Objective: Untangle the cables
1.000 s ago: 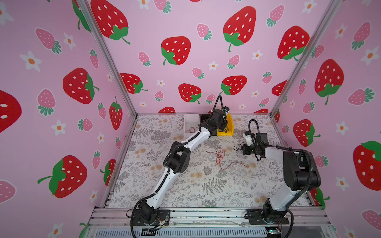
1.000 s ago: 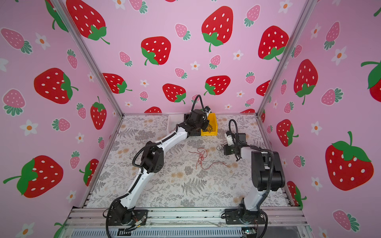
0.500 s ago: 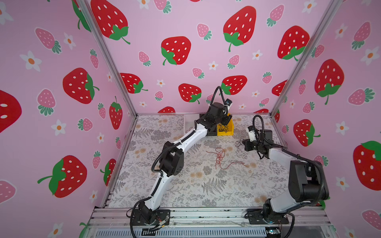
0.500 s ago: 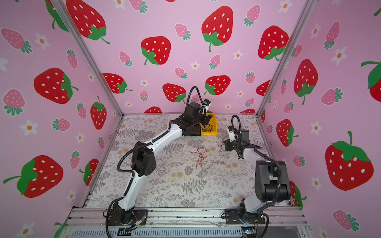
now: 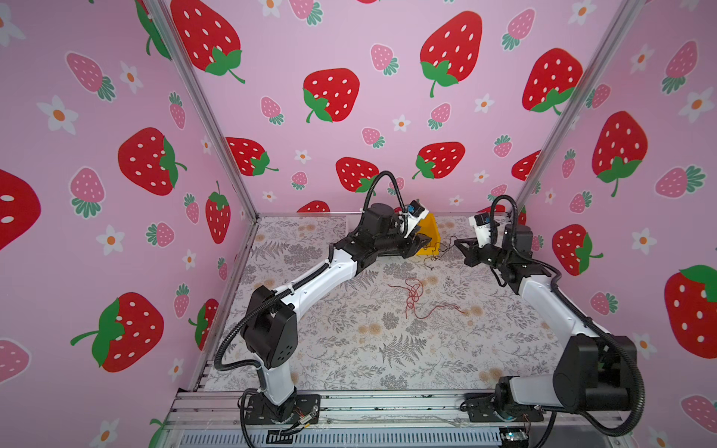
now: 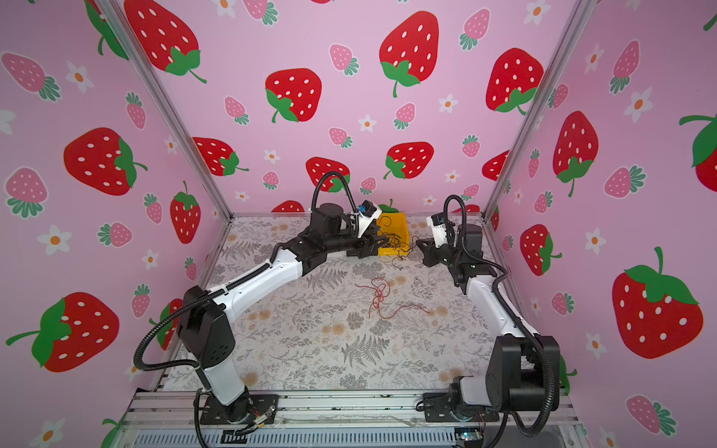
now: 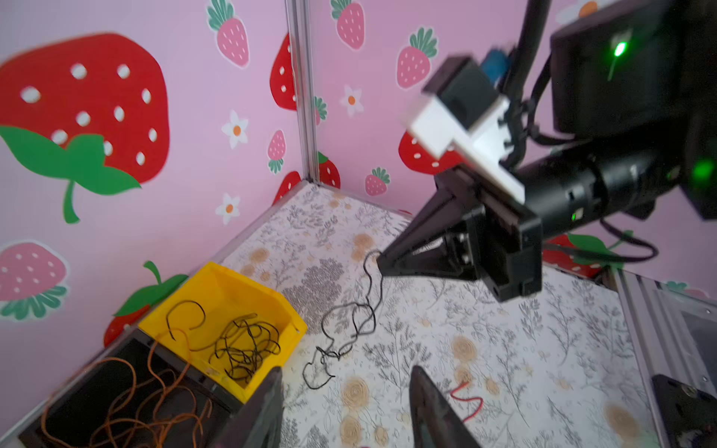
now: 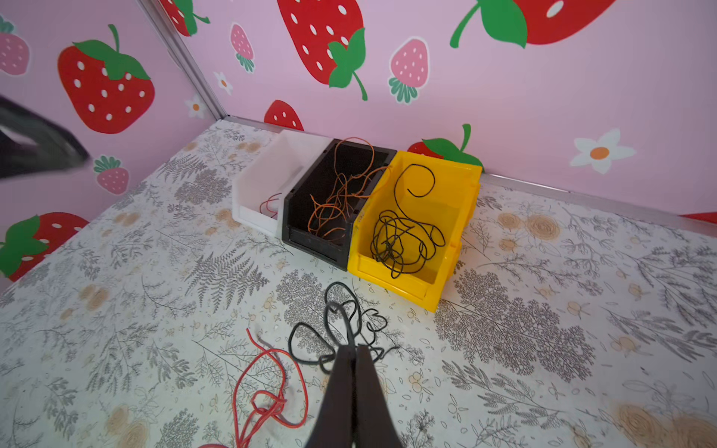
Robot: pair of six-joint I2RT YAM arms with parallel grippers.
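Note:
My right gripper (image 8: 353, 348) is shut on a thin black cable (image 8: 341, 329), which hangs from its tips in curly loops down to the floor. In the left wrist view that gripper (image 7: 382, 265) hovers above the floor with the black cable (image 7: 349, 329) trailing under it. My left gripper (image 7: 347, 370) is open and empty, facing it beside the yellow bin (image 7: 287, 337). In both top views the two grippers (image 5: 425, 242) (image 5: 458, 242) face each other near the back wall. A loose red cable (image 5: 413, 294) (image 6: 378, 294) lies tangled mid-floor.
Three bins stand in a row at the back wall: a white bin (image 8: 271, 166) with a red strand, a black bin (image 8: 314, 240) with orange cables (image 8: 341, 194), and a yellow bin (image 8: 395, 279) with black cables (image 8: 399, 244). The pink walls stand close behind.
My right gripper has risen and moved toward the back, staying shut with the black cable trailing. The left arm's elbow swung left, and its gripper now points right in front of the yellow bin.

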